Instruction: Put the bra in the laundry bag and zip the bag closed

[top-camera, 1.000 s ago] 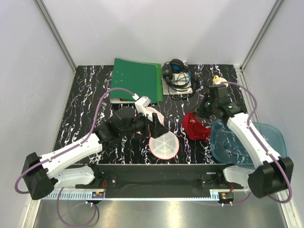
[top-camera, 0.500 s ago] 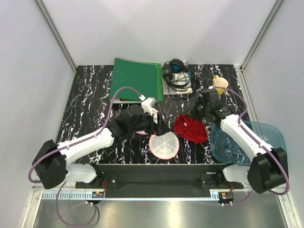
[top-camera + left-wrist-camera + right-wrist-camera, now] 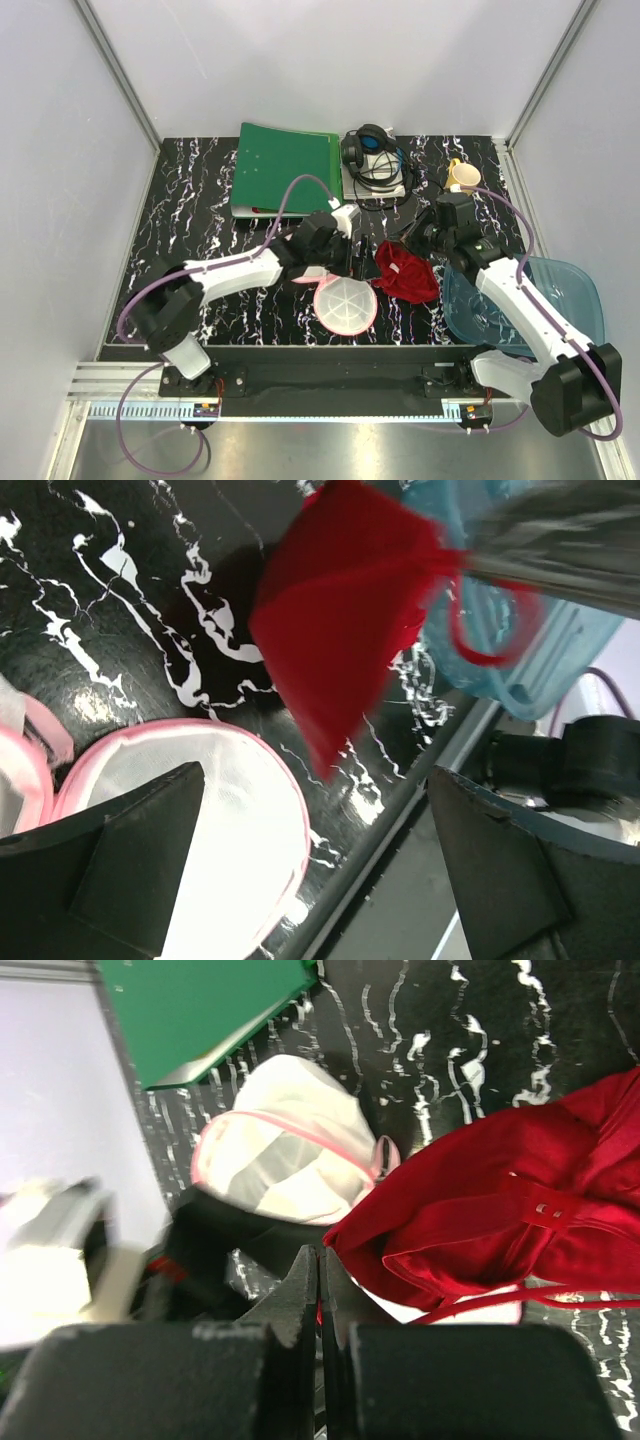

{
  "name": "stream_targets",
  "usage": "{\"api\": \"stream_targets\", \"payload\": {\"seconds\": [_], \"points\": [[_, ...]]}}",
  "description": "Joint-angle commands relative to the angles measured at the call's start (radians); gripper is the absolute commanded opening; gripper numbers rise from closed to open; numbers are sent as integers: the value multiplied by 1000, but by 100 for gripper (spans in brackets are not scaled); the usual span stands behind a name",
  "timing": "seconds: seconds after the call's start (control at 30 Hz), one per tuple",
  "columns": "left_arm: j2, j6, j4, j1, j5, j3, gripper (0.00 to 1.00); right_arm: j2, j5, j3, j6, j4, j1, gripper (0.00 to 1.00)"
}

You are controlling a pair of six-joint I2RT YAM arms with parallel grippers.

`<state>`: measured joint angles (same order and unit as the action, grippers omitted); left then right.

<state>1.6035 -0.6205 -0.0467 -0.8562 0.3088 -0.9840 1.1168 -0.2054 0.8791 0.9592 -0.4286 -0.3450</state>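
The red bra [image 3: 405, 272] hangs from my right gripper [image 3: 393, 248], which is shut on its edge just right of the laundry bag. In the right wrist view the jaws [image 3: 319, 1255] are pressed together with red fabric between them, and the bra [image 3: 500, 1215] spreads to the right. The white mesh laundry bag [image 3: 345, 303] with pink trim lies at the table's front middle; it also shows in the right wrist view [image 3: 285, 1160]. My left gripper [image 3: 350, 255] is open above the bag's far edge. In the left wrist view its fingers [image 3: 130, 865] straddle the bag [image 3: 220, 830], with the bra [image 3: 340, 640] beyond.
A green folder [image 3: 287, 165] and black headphones [image 3: 372, 155] lie at the back. A yellow cup [image 3: 462, 175] stands at the back right. A translucent blue tray [image 3: 535, 300] sits at the front right, under my right arm.
My left gripper has swung right, over the bag to just above its far edge, close to the bra. My right gripper has kept hold of the bra and shifted it slightly left.
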Motion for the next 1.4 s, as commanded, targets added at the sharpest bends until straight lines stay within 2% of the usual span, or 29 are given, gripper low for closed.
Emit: {"api": "stream_targets", "payload": {"seconds": [0.0, 0.07, 0.1, 0.17, 0.2, 0.23, 0.27, 0.3, 0.33, 0.4, 0.43, 0.57, 0.73, 0.83, 0.93, 0.97, 1.07, 1.13, 1.23, 1.37], "points": [[73, 28, -48, -3, 32, -80, 91, -54, -32, 9, 30, 44, -3, 0], [111, 36, -42, -1, 39, -103, 79, -66, -40, 1, 32, 42, -3, 0], [122, 44, -26, 0, 36, -128, 56, -71, -42, -2, 35, 41, -3, 0], [124, 61, -9, 5, 42, -140, 31, -87, -42, -6, 30, 31, -5, 0], [112, 64, -7, 14, 44, -134, 14, -94, -39, -8, 13, 27, -3, 0], [95, 73, -4, 17, 41, -128, 4, -98, -31, -6, -2, 16, -3, 0], [55, 79, 5, 20, 27, -122, 0, -106, -8, -3, -23, -17, -3, 5], [32, 94, 43, 23, 18, -122, 0, -107, 7, 4, -81, -44, -3, 13], [10, 131, 79, 25, 3, -125, 0, -107, 26, 26, -115, -73, -3, 32], [-62, 166, 181, 23, -37, -137, 0, -104, 54, 49, -232, -153, -5, 50], [-85, 197, 208, 26, -40, -139, 0, -109, 57, 60, -269, -169, -3, 64], [-215, 215, 349, 48, 48, -160, 0, -162, 74, 51, -430, -226, -5, 85], [-374, 170, 390, 60, 125, -151, 0, -261, 17, -11, -500, -165, -17, 88], [-454, 101, 406, 68, 162, -157, 0, -354, -63, -45, -493, -69, -28, 88], [-534, -16, 387, 69, 150, -151, 0, -374, -144, -68, -393, -3, -35, 88], [-556, -53, 351, 69, 132, -133, 0, -380, -216, -80, -308, 80, -49, 88], [-638, -195, 259, 71, 86, -82, 0, -376, -265, -127, -174, 210, -75, 88], [-678, -269, 219, 71, 79, -68, 0, -376, -240, -112, -183, 209, -106, 88], [-697, -280, 215, 71, 98, -88, 0, -382, -219, -83, -261, 143, -112, 89], [-734, -272, 266, 71, 127, -123, 0, -361, -343, -98, -397, 174, -114, 88]]}}
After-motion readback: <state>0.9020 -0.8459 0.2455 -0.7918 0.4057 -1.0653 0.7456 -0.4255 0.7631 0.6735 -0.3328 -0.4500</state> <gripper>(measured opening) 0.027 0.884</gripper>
